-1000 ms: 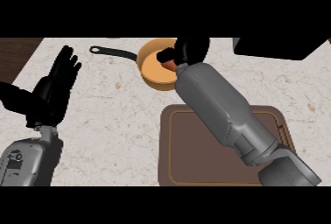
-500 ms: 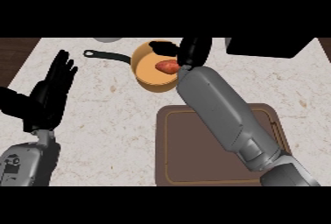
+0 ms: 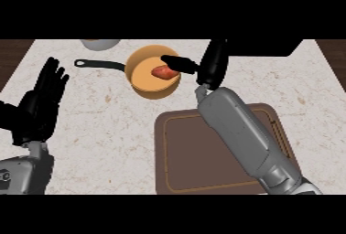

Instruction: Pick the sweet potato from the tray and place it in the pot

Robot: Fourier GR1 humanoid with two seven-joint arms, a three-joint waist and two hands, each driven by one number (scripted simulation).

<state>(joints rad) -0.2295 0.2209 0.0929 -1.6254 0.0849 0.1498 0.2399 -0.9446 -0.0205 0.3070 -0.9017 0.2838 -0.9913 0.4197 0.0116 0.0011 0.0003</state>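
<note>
A reddish sweet potato (image 3: pixel 162 71) lies inside the orange pot (image 3: pixel 143 84), which has a black handle pointing left. My right hand (image 3: pixel 211 64) is just right of the pot, fingers straight and up, thumb stretched over the pot's rim toward the sweet potato without holding it. The brown tray (image 3: pixel 181 155) sits below, with my right forearm crossing it. My left hand (image 3: pixel 40 105) rests open at the left, fingers up.
A grey bowl (image 3: pixel 100 43) shows at the counter's far edge, left of the pot. A black object (image 3: pixel 270 47) lies along the far right edge. Dark wood borders the counter at both upper corners.
The right hand has opened and drawn back to the right of the pot, leaving the sweet potato lying inside it. The view has shifted so the pot appears lower. The left hand stays still.
</note>
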